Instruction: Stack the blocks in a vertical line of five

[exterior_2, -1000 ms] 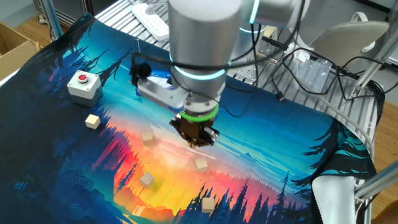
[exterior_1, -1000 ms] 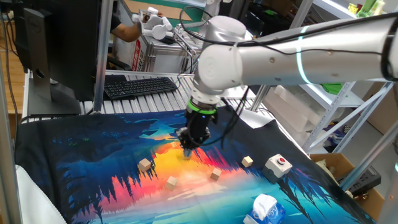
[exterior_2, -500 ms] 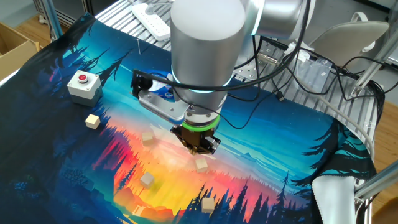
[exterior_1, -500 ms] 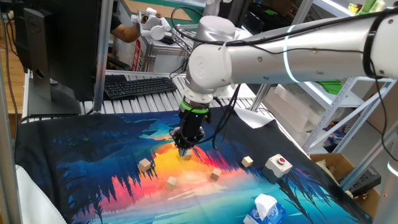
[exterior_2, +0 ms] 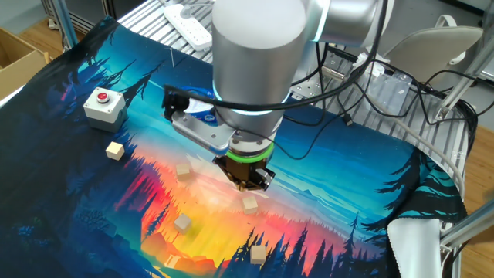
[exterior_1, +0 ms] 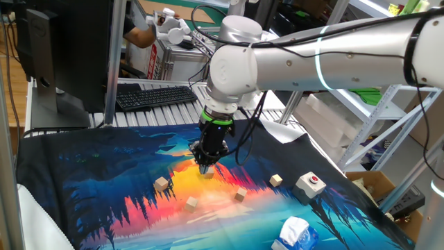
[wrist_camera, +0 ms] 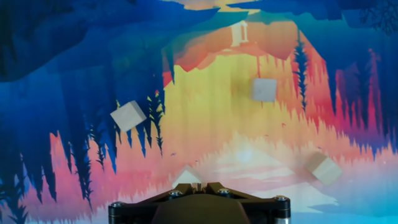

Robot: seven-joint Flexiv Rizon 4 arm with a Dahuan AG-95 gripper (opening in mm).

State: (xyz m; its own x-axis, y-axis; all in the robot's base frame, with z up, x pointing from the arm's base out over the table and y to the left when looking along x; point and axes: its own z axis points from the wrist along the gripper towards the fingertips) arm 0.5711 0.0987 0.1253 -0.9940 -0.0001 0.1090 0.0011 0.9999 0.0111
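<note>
1. The gripper [exterior_2: 248, 185] points straight down, clenched shut, grasping nothing visible.
2. Five blocks lie apart on the mat [exterior_1: 90, 187]; the nearest block [exterior_2: 250, 204] sits at the gripper's 6 o'clock.

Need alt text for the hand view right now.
The shut gripper points straight down at a colourful forest-sunset mat, with one wooden block just beyond its fingertips. Three more blocks lie apart on the mat, none stacked.
</note>
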